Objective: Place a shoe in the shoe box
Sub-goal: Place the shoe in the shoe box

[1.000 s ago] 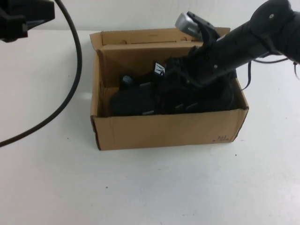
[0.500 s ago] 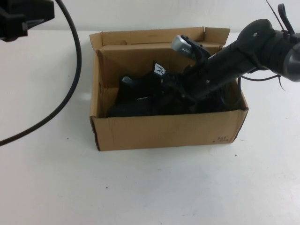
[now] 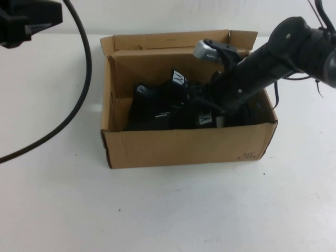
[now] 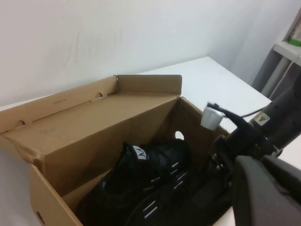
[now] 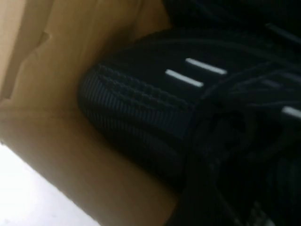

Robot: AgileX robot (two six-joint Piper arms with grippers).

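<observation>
The brown cardboard shoe box (image 3: 184, 147) stands open in the middle of the table. A black mesh sneaker (image 3: 157, 102) with a white tongue label lies inside it, and more black shoe material lies next to it. My right gripper (image 3: 212, 113) reaches down into the box's right half, right up against the shoe. The right wrist view shows the shoe's mesh side with white dashes (image 5: 141, 108) against the box's wall (image 5: 61, 155). My left gripper (image 3: 23, 21) hangs high at the far left, away from the box. The left wrist view shows the box (image 4: 94, 136) and the shoe (image 4: 155, 165).
A thick black cable (image 3: 79, 79) loops over the table left of the box. The box's back flaps stand up. A grey shelf (image 4: 289, 47) stands beyond the table's far corner in the left wrist view. White table lies in front of the box.
My right arm has sunk deeper into the box, and its gripper has opened. A white label now shows near the front wall. The left arm has not moved.
</observation>
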